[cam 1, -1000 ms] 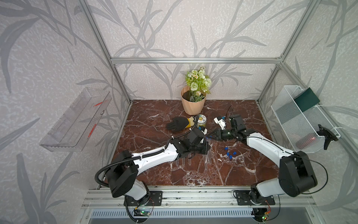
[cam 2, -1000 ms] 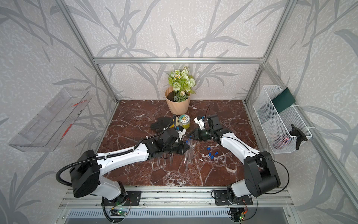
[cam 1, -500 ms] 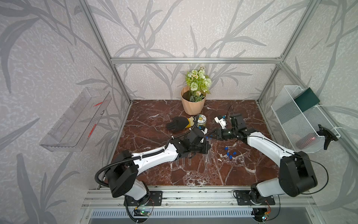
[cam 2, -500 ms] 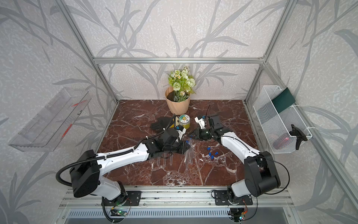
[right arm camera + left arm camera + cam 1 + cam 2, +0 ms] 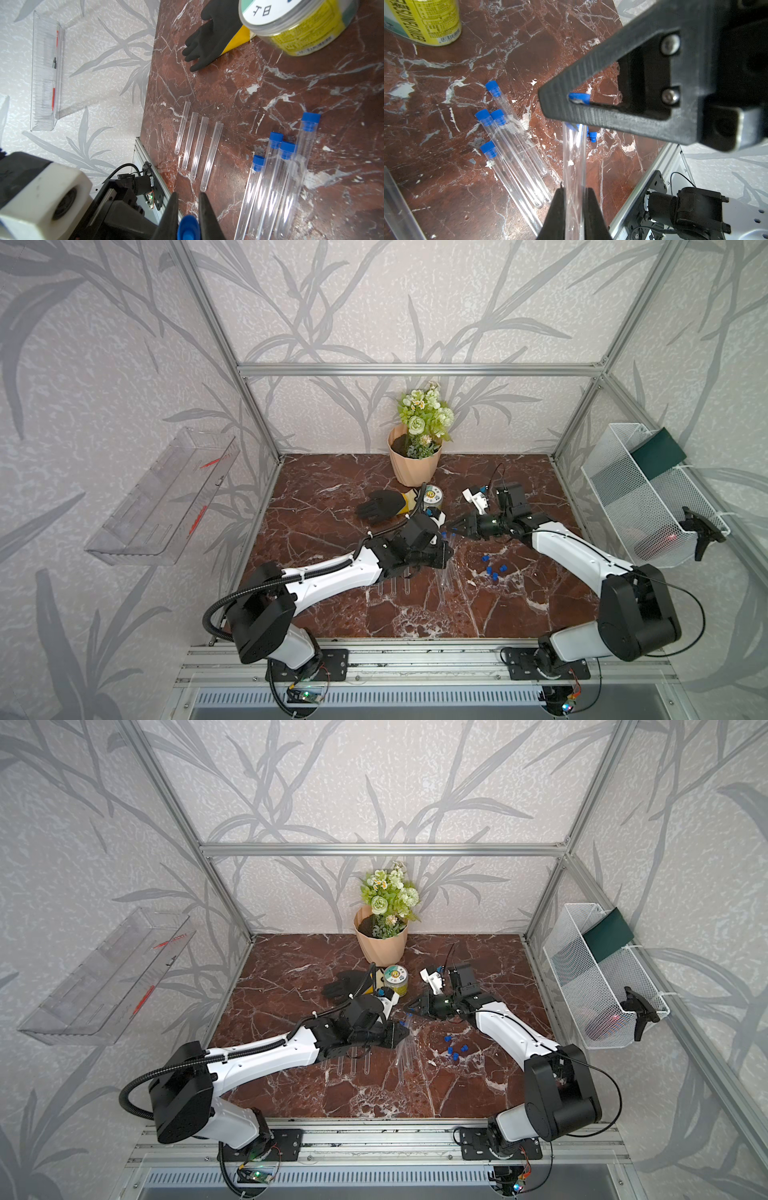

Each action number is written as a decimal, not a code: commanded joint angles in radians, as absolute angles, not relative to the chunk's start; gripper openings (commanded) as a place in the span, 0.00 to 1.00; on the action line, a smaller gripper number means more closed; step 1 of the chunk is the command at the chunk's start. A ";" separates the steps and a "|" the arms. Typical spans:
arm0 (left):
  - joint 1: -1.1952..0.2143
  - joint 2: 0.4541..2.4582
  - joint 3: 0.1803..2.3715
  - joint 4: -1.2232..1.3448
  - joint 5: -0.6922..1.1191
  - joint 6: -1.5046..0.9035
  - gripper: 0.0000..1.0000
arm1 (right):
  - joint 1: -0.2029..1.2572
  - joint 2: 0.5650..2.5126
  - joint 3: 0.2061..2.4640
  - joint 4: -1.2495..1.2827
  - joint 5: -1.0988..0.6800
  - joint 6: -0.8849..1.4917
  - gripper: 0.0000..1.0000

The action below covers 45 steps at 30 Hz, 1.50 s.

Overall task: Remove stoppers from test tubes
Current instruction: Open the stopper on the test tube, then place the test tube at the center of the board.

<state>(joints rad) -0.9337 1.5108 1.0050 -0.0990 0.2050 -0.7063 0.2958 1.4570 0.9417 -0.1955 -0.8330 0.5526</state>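
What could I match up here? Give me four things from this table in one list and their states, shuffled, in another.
Things:
1. left gripper
2. right gripper
3. glove
4. pot

States:
a. holds flowers
b. shut on a blue stopper
c. lies flat beside the jar
d. shut on a clear tube

Pairs: 1-d, 2-b, 3-c, 4-a

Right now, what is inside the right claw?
A blue stopper, pinched by the right claw. The left claw holds a test tube; a finger covers its mouth, so whether the stopper is out is hidden.
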 commanded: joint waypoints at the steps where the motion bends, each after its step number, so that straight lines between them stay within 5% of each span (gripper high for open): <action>1: -0.947 1.493 0.971 -0.286 0.235 -0.704 0.00 | 0.239 1.454 0.983 -0.022 -0.768 0.585 0.01; 31: -0.948 1.501 0.978 -0.305 0.231 -0.701 0.00 | 0.215 1.478 1.035 -0.081 -0.751 0.534 0.02; 45: -0.932 1.587 1.067 -0.477 0.036 -0.761 0.00 | 0.188 1.469 1.060 -0.433 -0.610 0.340 0.02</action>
